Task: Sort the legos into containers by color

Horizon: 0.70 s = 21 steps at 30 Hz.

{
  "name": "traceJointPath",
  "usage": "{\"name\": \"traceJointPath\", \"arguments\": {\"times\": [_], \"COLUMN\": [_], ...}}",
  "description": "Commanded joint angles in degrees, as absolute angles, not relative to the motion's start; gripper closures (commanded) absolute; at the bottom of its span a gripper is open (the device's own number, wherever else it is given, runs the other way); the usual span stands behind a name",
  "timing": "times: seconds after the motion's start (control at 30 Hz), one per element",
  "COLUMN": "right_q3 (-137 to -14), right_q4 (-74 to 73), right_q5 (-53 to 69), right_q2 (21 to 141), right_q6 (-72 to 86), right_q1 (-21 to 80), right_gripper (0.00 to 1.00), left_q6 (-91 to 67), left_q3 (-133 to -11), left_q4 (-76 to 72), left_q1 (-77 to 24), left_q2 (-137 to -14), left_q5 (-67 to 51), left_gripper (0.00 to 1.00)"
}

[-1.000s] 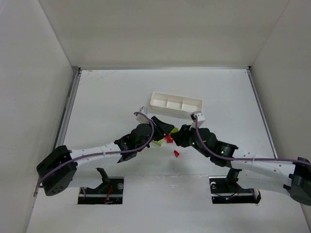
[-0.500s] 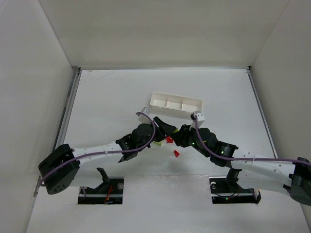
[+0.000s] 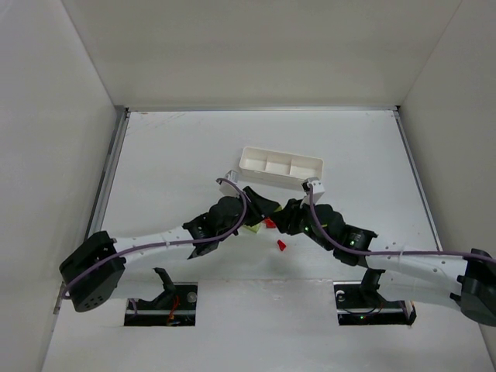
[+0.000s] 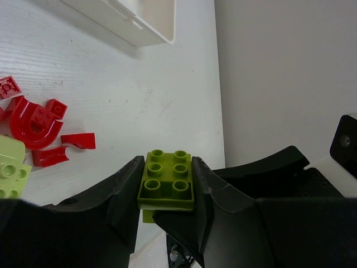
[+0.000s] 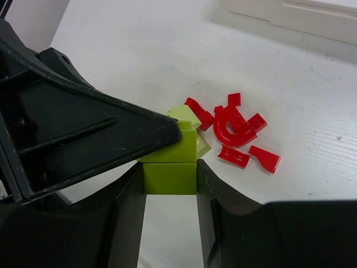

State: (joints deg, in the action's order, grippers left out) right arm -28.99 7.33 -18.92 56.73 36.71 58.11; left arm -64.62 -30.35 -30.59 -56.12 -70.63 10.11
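Two yellow-green legos are stacked together well above the table. My left gripper (image 4: 166, 167) is shut on the studded upper brick (image 4: 166, 187). My right gripper (image 5: 170, 174) is shut on the lower brick (image 5: 170, 181), with the upper brick (image 5: 177, 151) under the left finger. In the top view the grippers meet (image 3: 277, 212) in front of the white three-compartment tray (image 3: 280, 165). Several red legos (image 4: 34, 124) (image 5: 234, 127) and pale green ones (image 4: 12, 167) (image 5: 187, 116) lie on the table beside them.
One red piece (image 3: 282, 246) lies apart, nearer the arm bases. The tray's near wall shows at the top of both wrist views (image 4: 139, 22) (image 5: 295, 14). White walls enclose the table on three sides.
Almost nothing. Both grippers stay together over the pile; the right wrist has edged slightly left.
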Motion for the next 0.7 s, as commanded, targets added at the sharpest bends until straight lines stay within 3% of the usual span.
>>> {"name": "traceJointPath", "arguments": {"times": [0.0,0.4,0.67], "right_q3": [-28.0,-26.5,-36.0], "right_q4": [10.9,8.5,9.6], "right_q5": [-19.8,-18.8,-19.8], "right_q2": [55.8,48.8,63.7], "right_q6": [36.8,36.6,30.3], "right_q1": [58.0,53.8,35.7], "right_gripper": [0.74,0.74,0.73], "left_q6": [-63.5,-58.2,-56.8], "left_q3": [-29.1,-24.4,-23.8], "left_q4": [-31.5,-25.3,-26.0], "left_q1": [-55.1,-42.7,-47.7], "left_q2": [-67.2,-56.2,-56.6], "left_q5": [10.6,10.0,12.3], "left_gripper": [0.83,0.84,0.84]}}
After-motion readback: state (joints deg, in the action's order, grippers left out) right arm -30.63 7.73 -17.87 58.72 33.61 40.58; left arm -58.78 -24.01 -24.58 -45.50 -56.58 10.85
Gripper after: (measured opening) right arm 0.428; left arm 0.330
